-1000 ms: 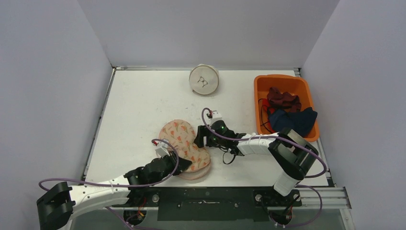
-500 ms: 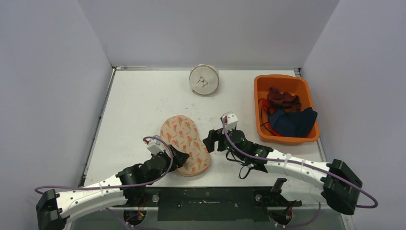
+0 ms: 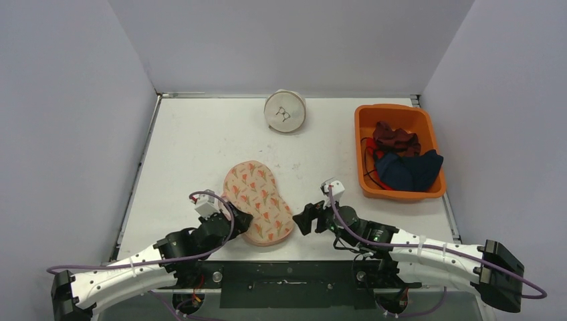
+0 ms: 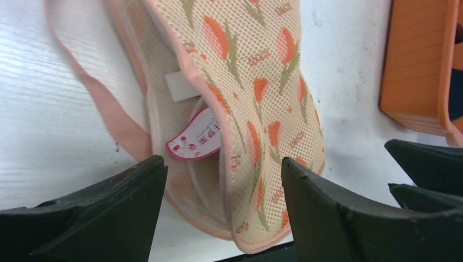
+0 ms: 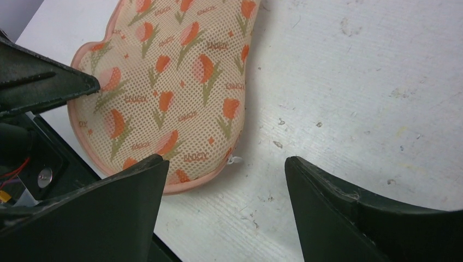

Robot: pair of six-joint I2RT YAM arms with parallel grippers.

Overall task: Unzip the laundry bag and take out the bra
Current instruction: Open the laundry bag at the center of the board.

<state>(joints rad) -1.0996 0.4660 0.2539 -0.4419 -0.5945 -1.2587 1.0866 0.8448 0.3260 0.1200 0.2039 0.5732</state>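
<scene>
The left gripper (image 4: 222,169) has its two black jaws wide apart, and nothing is held between them. Right in front of those jaws, just beside them, is the near left side of the laundry bag (image 3: 259,202). This is the flat mesh bag with orange flowers, and it lies on the white table (image 3: 194,147). On that side the bag's edge gapes open. A small pink and white tag (image 4: 195,140) and some pale lining show in the gap. I cannot tell if the bra is in there, because it does not show clearly. The bag's long way runs from far and a bit left to near and a bit right, so its open side faces the left arm. The right gripper (image 5: 224,160) also has its jaws apart and holds nothing. It sits off the bag's near right end, with a fingertip right at the bag's edge. I think the left arm is nearer and should reach into the gap.
</scene>
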